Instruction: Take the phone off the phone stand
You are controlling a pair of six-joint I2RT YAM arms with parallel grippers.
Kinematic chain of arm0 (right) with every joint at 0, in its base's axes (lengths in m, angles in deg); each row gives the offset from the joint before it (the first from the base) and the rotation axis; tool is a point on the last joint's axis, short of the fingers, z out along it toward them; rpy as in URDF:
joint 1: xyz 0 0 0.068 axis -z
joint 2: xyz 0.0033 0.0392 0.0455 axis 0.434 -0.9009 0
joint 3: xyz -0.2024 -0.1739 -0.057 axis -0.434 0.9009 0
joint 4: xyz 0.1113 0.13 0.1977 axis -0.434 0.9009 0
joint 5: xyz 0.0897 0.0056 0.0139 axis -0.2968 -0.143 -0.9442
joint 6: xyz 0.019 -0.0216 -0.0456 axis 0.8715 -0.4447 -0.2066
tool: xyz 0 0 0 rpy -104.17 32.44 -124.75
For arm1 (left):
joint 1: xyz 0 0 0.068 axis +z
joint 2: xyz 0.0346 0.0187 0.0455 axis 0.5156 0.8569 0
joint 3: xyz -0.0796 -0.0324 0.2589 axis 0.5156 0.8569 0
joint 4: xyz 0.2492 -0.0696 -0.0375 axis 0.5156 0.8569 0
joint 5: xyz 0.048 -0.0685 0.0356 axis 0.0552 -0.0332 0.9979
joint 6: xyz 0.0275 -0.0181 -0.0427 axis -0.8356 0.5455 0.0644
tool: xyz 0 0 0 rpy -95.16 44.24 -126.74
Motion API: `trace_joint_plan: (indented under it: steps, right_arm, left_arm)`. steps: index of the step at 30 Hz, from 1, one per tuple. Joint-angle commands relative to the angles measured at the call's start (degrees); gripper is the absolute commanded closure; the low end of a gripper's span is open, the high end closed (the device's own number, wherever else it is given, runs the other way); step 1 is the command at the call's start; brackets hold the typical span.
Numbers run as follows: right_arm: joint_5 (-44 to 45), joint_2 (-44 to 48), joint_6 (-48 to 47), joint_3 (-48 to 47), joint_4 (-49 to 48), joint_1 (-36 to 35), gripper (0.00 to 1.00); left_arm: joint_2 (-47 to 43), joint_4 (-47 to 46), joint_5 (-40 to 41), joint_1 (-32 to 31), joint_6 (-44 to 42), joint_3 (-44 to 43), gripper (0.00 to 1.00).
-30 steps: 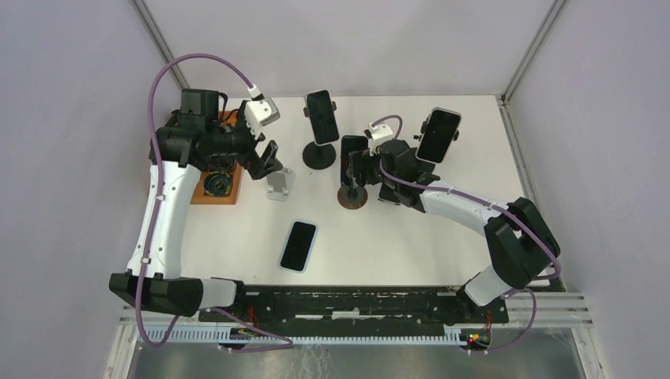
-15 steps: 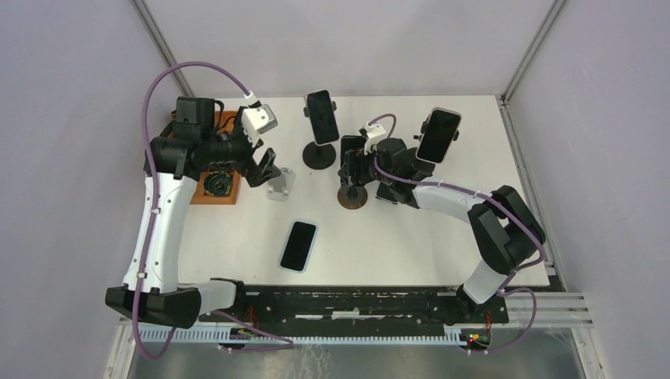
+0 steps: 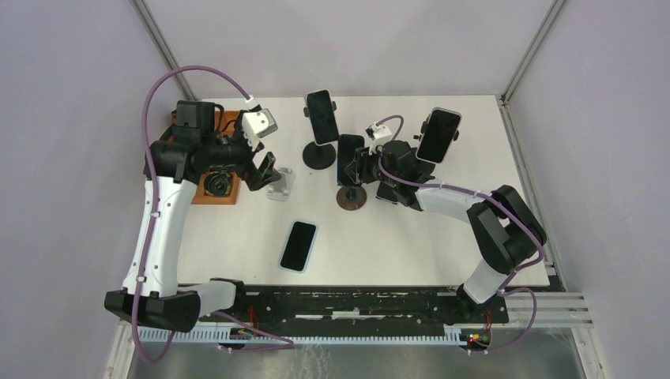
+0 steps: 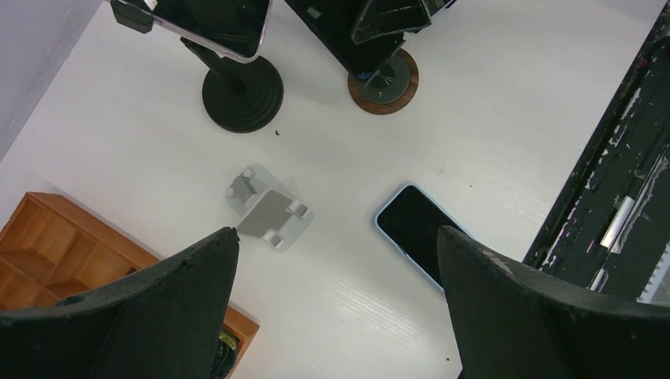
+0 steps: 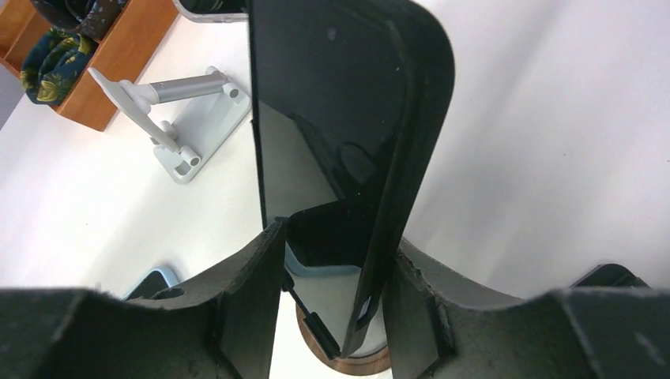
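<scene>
Phone point(image 5: 332, 118) between closing right fingers point(image 5: 245, 316); right arm point(image 3: 454, 199) folded, reaching left.

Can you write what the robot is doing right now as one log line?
right gripper: closing on phone | phone: upright in wood-base stand | left gripper: open, empty

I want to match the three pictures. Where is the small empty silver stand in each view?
Top external: the silver stand is left of centre.
Left wrist: near the middle.
Right wrist: upper left, left of the upright phone.
Shared landmark: the wooden box, close beside the stand in all three.
</scene>
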Motion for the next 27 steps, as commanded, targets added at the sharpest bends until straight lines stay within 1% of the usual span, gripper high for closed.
trace_joint_plan:
  steps: [1, 3, 4, 6, 8, 12, 15, 17, 23, 25, 27]
  right_arm:
    - [-1.9, -0.1, 1.3, -0.2, -4.4, 0.2, 0.47]
    - [-2.4, -0.8, 1.5, -0.7, -4.2, 0.5, 0.38]
    - [-2.4, -1.1, 1.7, -0.8, -4.2, 0.5, 0.37]
    - [-2.4, -1.5, 2.3, -0.6, -4.5, 0.7, 0.37]
    - [-2.8, -1.9, 2.9, 0.0, -5.4, 0.7, 0.39]
    - [-4.0, -1.1, 4.0, 2.2, -7.6, 0.7, 0.53]
    - [-5.0, 0.8, 5.0, 4.3, -9.5, 0.6, 0.72]
    - [-5.9, 2.4, 5.8, 6.0, -11.4, 0.6, 0.8]
    - [-8.3, 5.2, 7.6, 10.4, -15.6, 0.6, 0.97]
    - [-9.7, 6.2, 8.6, 12.2, -18.3, 0.5, 1.0]
    - [-11.2, 7.6, 9.8, 14.0, -21.0, 0.4, 1.0]
  left_arm:
    - [-2.1, 0.5, -2.6, 0.1, -2.6, 1.0, 0.0]
    - [-2.2, 0.5, -2.6, 0.1, -2.8, 1.2, 0.0]
    - [-2.2, 0.5, -2.7, 0.1, -2.7, 1.2, 0.0]
    - [-2.3, 0.5, -2.9, 0.1, -2.8, 1.2, 0.0]
    - [-2.2, 0.5, -3.2, 0.1, -2.8, 1.2, 0.0]
    - [-2.0, 1.1, -3.5, 0.1, -3.4, 1.3, 0.0]
    - [-1.9, 2.2, -3.7, 0.1, -4.4, 2.0, 0.0]
    - [-2.0, 3.1, -4.3, 0.1, -5.2, 2.7, 0.0]
    - [-2.4, 4.2, -7.2, 0.1, -6.6, 4.8, 0.0]
    - [-2.6, 4.4, -8.2, 0.1, -7.4, 5.9, 0.0]
    - [-3.0, 4.6, -9.2, 0.1, -7.9, 7.2, 0.0]
